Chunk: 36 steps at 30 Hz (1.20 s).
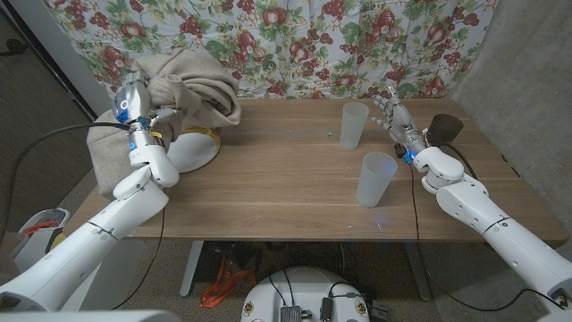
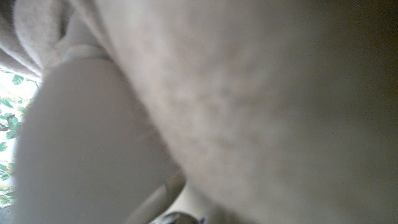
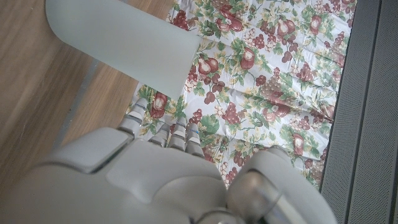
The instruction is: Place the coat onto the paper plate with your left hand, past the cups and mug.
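coat (image 1: 192, 89) hangs bunched in the left hand (image 1: 136, 105), gripped above the table's far left corner, its bulk draped directly over the paper plate (image 1: 198, 149) (right hand (image 1: 393, 114) stands empty, fingers apart, near the cups (image 1: 354, 125)).

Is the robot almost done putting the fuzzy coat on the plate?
Partly. Done: the left hand has picked up the beige fleece coat. In hand: it holds the coat bunched above the white paper plate, with part hanging off the table's left edge. Left: lower and release it so it rests on the plate. The right hand waits, holding nothing, by the two frosted plastic cups.
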Motion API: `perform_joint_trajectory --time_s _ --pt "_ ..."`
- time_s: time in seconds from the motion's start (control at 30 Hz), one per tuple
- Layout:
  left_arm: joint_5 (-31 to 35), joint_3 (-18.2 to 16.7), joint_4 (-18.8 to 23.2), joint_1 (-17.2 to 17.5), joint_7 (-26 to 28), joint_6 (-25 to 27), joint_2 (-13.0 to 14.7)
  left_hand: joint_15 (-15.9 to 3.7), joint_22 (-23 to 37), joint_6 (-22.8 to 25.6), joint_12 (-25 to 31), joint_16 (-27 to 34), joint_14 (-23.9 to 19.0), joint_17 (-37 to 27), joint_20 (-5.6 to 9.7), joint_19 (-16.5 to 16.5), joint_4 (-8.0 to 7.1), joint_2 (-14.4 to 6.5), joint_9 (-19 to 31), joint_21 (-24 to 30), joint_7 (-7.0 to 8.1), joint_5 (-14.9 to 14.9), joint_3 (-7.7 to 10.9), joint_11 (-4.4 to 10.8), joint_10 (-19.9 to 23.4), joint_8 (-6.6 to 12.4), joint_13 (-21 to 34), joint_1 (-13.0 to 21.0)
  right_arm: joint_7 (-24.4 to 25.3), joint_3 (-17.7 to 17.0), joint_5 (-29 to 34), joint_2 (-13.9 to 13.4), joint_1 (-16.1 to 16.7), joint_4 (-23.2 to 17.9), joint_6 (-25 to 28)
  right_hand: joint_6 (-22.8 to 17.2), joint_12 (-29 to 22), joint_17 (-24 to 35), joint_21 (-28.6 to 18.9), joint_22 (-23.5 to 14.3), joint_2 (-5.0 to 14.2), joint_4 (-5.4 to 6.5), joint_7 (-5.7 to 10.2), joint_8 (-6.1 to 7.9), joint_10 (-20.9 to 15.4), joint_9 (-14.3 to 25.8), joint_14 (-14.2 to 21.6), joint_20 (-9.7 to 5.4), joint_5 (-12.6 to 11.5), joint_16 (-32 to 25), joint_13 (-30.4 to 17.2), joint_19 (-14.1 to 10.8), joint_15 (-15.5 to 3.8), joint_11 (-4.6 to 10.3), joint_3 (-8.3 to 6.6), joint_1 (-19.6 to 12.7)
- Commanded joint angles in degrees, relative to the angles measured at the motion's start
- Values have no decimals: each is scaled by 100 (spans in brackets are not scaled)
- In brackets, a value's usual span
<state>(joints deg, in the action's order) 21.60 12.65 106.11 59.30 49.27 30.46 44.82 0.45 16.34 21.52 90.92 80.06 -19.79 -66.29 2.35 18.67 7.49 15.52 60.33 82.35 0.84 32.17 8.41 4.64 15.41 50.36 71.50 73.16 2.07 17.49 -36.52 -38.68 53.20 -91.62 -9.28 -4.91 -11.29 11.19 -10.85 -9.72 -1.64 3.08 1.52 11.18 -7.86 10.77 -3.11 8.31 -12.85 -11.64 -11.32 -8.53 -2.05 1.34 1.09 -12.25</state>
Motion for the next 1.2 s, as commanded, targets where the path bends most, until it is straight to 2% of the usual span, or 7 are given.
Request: perform_joint_trajectory --time_s 0.03,0.3,0.53,1.0,1.2 --pt "135 110 -175 -72 11 90 91 -494 -44 217 21 -16 -310 -38 284 -78 217 -1929 -16 -64 214 45 1672 250 211 3168 20 1901 -17 67 17 24 -110 14 104 65 -42 10 -10 -11 7 -6 4 -28 -19 17 13 -36 12 -35 -23 -24 -176 -2 32 6" --pt "400 469 -436 -425 -50 375 98 -528 -168 201 22 -99 -289 -139 283 -175 206 -1942 -58 -30 234 34 1665 292 205 3176 19 1845 -165 177 50 123 -284 196 44 84 -43 9 -13 -11 12 -9 -1 -28 -24 17 10 -31 11 -30 -23 -34 -180 -2 34 3" --pt "667 833 -767 -681 34 580 40 -557 -259 222 19 -144 -291 -231 275 -252 208 -1979 -95 35 264 5 1661 328 205 3206 19 1817 -113 172 33 116 -284 172 120 86 -44 8 -12 -11 16 -10 -5 -23 -28 18 16 -33 9 -31 -23 -36 -180 9 36 2" --pt "432 713 -997 -524 389 287 49 -556 -357 230 18 -237 -279 -245 279 -327 216 -2005 -188 107 261 -39 1662 343 190 3209 17 1802 -87 171 32 100 -340 199 206 85 -43 6 -26 -11 21 -14 0 -13 -31 19 23 -26 7 -29 -23 -82 -180 -4 43 0" --pt "506 840 -1157 -624 382 234 127 -552 -417 243 17 -273 -285 -273 294 -378 227 -2018 -244 147 266 -71 1676 333 193 3229 17 1808 -119 216 60 131 -426 242 218 87 -44 5 -48 -12 22 -16 -1 -9 -37 19 26 -54 7 -27 -24 -149 -179 -17 48 0"
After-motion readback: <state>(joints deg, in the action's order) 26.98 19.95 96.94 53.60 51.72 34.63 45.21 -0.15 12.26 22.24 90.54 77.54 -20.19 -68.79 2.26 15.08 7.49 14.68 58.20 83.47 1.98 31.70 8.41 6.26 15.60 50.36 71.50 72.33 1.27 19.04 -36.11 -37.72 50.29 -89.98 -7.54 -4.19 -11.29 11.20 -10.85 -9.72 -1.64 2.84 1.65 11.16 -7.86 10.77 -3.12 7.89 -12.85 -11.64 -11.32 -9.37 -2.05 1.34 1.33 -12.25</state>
